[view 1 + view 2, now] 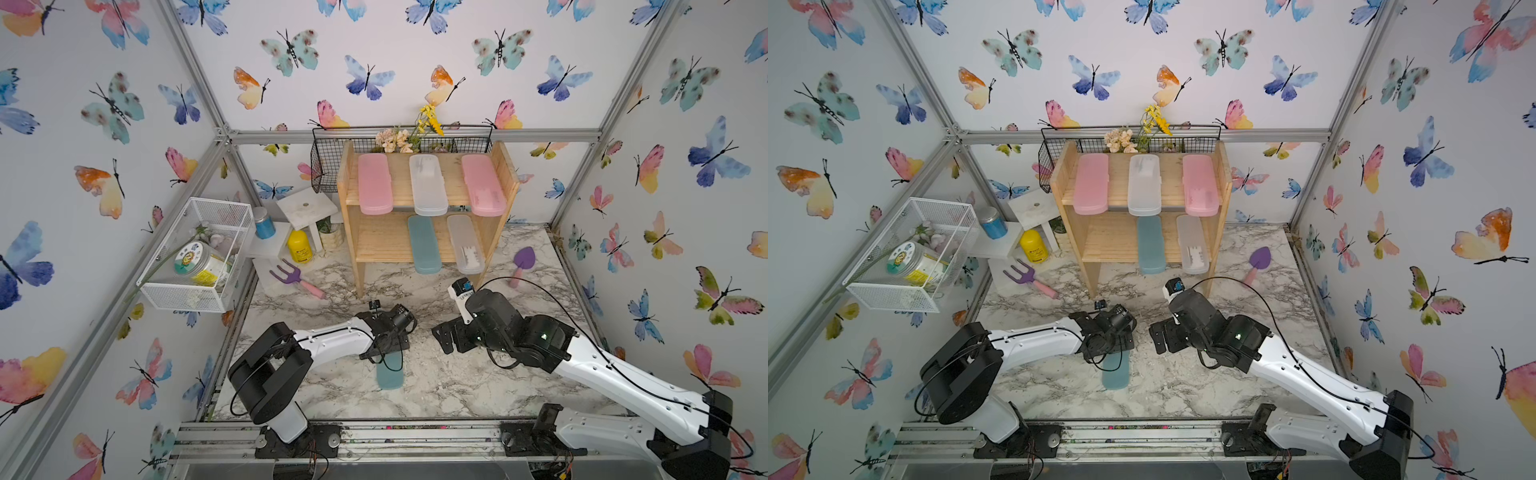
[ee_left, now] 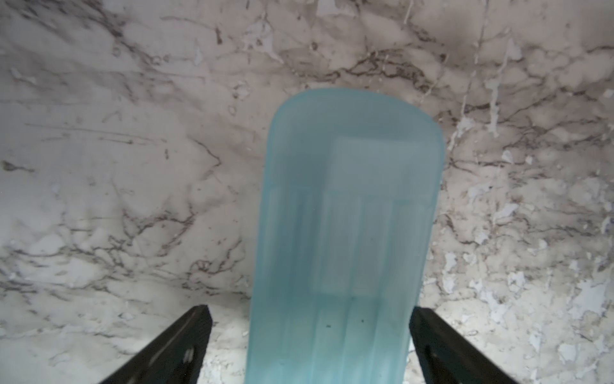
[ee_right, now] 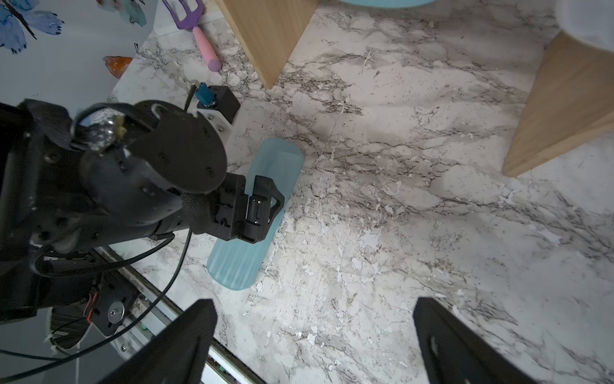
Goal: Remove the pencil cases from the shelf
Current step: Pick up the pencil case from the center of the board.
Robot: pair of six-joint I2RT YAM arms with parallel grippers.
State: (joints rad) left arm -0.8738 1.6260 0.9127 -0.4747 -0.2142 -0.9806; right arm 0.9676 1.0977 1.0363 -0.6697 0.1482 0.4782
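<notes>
L gripper (image 2: 309, 310) hangs over a teal-blue translucent flat plastic pencil case (image 2: 349, 216) lying flat on the marble-print tabletop (image 2: 133, 166) right beneath it. Jaws are wide apart, clear of both long edges, gripping nothing. R gripper (image 3: 314, 302) is also wide open & empty over bare tabletop, w/ the light pine two-tier shelf (image 1: 345, 183) ahead of it.

Step looks like pick-up of one case under way. On the shelf, top tier: pink case (image 1: 375, 183), frosted white case (image 1: 428, 185), second pink case (image 1: 483, 185). Lower tier: second teal case (image 1: 424, 244), labelled frosted white case (image 1: 465, 243).

Next, prob.: close L on the tabletop case & pinch across its narrow width.
</notes>
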